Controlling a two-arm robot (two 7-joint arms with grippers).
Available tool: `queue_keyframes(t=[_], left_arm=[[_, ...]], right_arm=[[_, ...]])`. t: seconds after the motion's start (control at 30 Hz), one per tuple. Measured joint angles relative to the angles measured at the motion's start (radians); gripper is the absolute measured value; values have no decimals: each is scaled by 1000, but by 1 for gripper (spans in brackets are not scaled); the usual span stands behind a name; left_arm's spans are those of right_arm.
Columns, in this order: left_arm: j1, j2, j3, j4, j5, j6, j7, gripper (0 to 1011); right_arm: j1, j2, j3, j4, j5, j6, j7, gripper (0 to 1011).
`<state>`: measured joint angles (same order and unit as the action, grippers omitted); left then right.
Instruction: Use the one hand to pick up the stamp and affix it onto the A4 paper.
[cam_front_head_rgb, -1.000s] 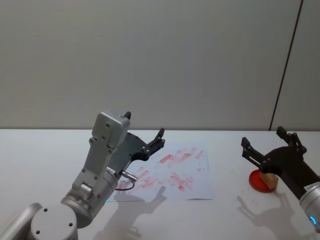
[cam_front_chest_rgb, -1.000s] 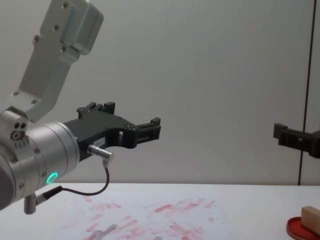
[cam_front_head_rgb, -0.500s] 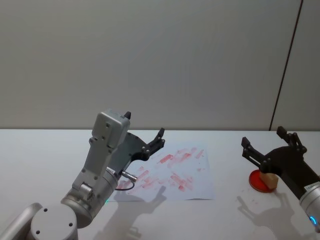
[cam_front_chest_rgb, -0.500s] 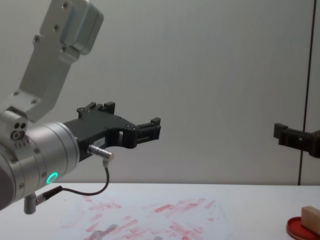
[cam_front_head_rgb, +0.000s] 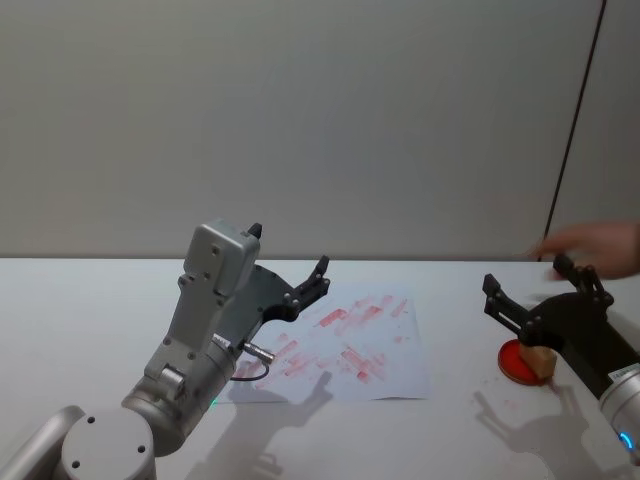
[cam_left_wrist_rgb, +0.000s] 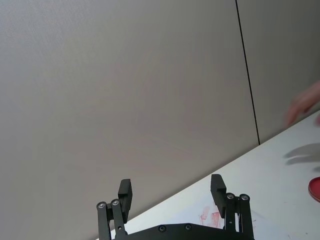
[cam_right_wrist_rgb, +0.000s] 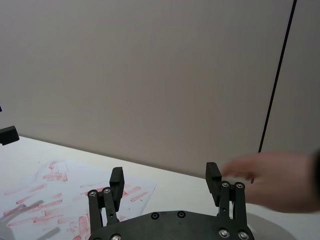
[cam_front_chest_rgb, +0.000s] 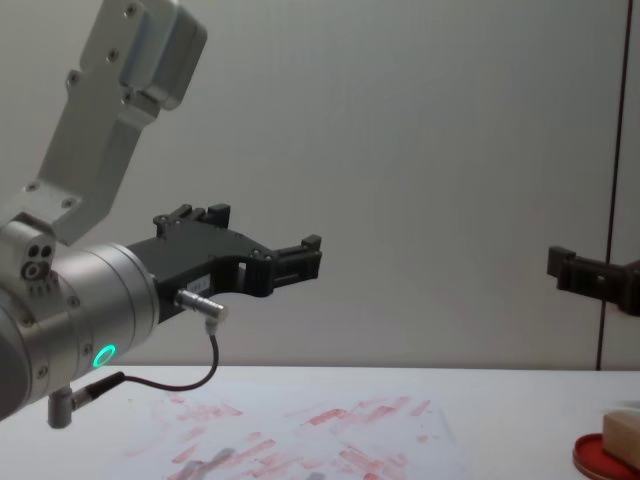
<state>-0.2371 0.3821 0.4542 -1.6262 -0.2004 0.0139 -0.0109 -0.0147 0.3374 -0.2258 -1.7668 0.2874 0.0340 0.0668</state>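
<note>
Right gripper (cam_front_head_rgb: 525, 274): jaws spread wide, nothing between them. The right wrist view confirms both fingers (cam_right_wrist_rgb: 117, 177) parted with a clear gap. The gripper is raised above the right side of the table (cam_front_head_rgb: 80, 300), fingers pointing forward and slightly left. In the chest view its one visible finger is well above the table surface.

The stamp (cam_front_head_rgb: 538, 361): a tan block, standing on the ink pad (cam_front_head_rgb: 514, 363), toward that pad's right side. It is not gripped. In the head view the dark body of the right gripper overlaps the stamp's upper edge; the chest view shows the gripper clearly higher than the stamp, apart from it. The ink pad is flat, round and red, lying on the table to the right of the A4 paper (cam_front_head_rgb: 395, 375), apart from it.

A4 paper: flat on the table near the centre, covered with many red rectangular prints, densest from its left part to its middle.

Left gripper (cam_front_head_rgb: 288, 250): jaws also wide, empty, held level above the left part of the paper and clear of it. Its silver wrist carries a green ring light (cam_front_chest_rgb: 103, 355) and a thin black cable (cam_front_chest_rgb: 190, 380) looping below.

Background: plain grey wall (cam_front_head_rgb: 320, 120).
</note>
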Motion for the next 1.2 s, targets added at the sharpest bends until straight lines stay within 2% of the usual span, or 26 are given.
queue_keyframes(t=[1.2], left_arm=[[0, 0, 0, 0, 0, 0, 0, 1003]], right_arm=[[0, 0, 0, 0, 0, 0, 0, 1001]])
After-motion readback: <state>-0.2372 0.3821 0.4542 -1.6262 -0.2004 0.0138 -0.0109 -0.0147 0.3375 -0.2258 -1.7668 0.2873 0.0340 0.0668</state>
